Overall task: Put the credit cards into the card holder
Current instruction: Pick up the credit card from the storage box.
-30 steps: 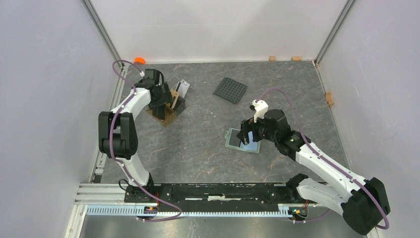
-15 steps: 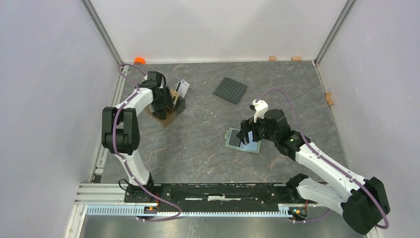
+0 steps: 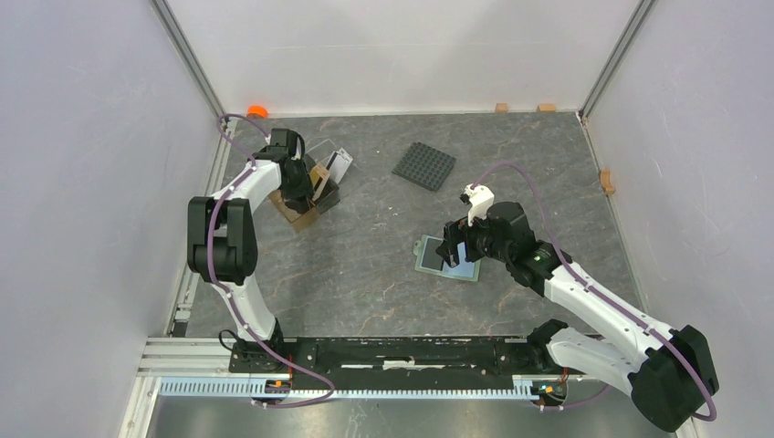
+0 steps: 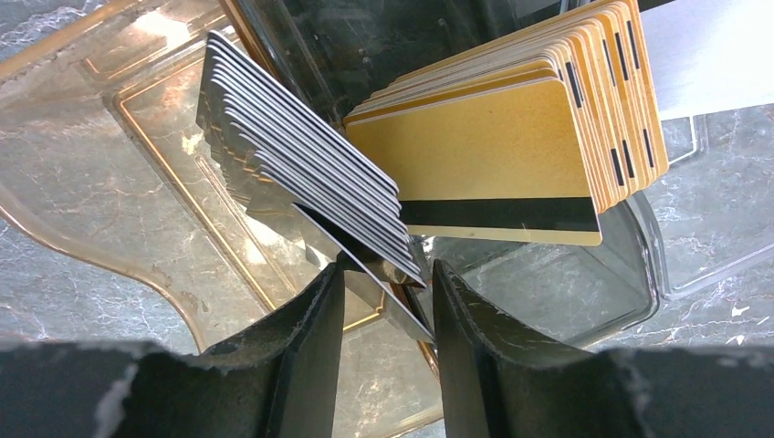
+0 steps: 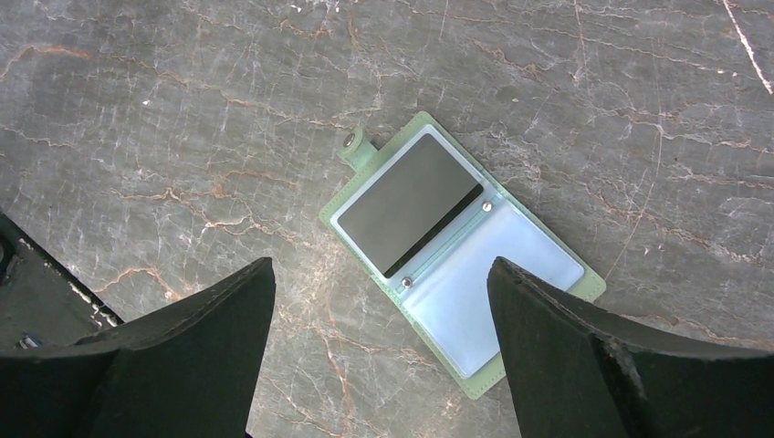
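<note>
In the left wrist view a fanned stack of grey credit cards (image 4: 301, 173) leans in a brown tray (image 4: 100, 182), beside a stack of gold cards (image 4: 511, 146). My left gripper (image 4: 385, 269) is half closed around the lowest grey card (image 4: 383, 294), which lies slanted across the gap between the fingers. The card holder (image 5: 461, 251) lies open on the table, sage-green rim, light blue inside, with a dark card (image 5: 411, 203) in one pocket. My right gripper (image 5: 381, 265) hovers wide open just above it, holding nothing. From above, the left gripper (image 3: 297, 187) is at the tray (image 3: 306, 212) and the right gripper (image 3: 454, 248) over the holder (image 3: 436, 265).
A black studded square plate (image 3: 424, 166) lies at the back centre. A smoky grey plastic box (image 4: 584, 283) holds the gold cards next to the tray. An orange object (image 3: 257, 111) sits in the back left corner. White walls enclose the table.
The left gripper has dropped into the tray and its fingers have narrowed from wide open to half closed around a grey card. The right arm has stayed still.
</note>
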Action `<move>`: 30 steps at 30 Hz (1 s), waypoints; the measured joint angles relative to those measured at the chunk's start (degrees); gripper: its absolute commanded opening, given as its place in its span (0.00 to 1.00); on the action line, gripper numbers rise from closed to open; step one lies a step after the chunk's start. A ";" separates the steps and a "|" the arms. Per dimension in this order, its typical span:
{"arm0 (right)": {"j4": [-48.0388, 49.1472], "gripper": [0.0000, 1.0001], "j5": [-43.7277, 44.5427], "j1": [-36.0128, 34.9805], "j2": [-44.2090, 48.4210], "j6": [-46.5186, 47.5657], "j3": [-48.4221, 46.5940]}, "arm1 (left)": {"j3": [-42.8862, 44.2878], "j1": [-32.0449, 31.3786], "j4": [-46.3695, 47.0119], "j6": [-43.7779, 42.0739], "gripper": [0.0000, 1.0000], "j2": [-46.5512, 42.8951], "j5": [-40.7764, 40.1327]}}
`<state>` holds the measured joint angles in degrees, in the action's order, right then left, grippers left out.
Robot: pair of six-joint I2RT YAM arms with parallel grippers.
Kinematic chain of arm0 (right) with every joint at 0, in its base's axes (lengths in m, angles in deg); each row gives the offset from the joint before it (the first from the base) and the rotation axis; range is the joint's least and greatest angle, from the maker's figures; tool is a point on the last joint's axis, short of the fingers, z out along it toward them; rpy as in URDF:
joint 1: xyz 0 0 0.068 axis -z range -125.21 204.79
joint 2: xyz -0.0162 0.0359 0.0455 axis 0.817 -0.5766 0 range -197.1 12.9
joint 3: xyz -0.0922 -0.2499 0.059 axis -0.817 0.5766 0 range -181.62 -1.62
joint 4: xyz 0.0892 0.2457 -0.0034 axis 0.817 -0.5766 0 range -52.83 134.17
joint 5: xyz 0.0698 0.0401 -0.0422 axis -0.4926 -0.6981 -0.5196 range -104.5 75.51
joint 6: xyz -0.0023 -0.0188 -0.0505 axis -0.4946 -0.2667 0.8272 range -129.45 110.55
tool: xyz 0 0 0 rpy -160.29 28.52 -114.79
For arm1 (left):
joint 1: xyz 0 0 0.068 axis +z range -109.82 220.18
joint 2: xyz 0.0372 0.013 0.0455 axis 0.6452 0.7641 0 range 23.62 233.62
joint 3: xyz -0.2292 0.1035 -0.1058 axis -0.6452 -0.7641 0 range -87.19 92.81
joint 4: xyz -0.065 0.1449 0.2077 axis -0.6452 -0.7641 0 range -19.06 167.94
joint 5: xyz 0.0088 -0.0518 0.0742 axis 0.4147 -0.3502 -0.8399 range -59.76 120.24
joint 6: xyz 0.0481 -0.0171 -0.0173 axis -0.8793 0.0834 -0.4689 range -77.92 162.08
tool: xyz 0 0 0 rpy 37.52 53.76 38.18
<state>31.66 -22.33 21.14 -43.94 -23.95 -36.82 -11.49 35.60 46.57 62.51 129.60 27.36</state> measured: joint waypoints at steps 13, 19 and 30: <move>0.00 0.89 -1.22 0.00 0.00 -0.50 0.00 | 0.02 0.00 -0.20 -1.31 0.37 -1.60 -0.09; 0.00 0.89 -1.79 0.00 0.00 -0.70 0.00 | 0.02 0.00 -0.26 -1.90 0.35 -2.82 -0.55; 0.00 0.89 -2.71 0.00 0.00 -0.74 0.00 | 0.02 0.04 -3.19 -3.02 0.17 -4.90 -4.04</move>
<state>31.66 -25.04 21.14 -43.94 -24.70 -36.82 -11.47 35.64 43.38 59.49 124.70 23.32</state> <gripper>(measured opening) 0.889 0.184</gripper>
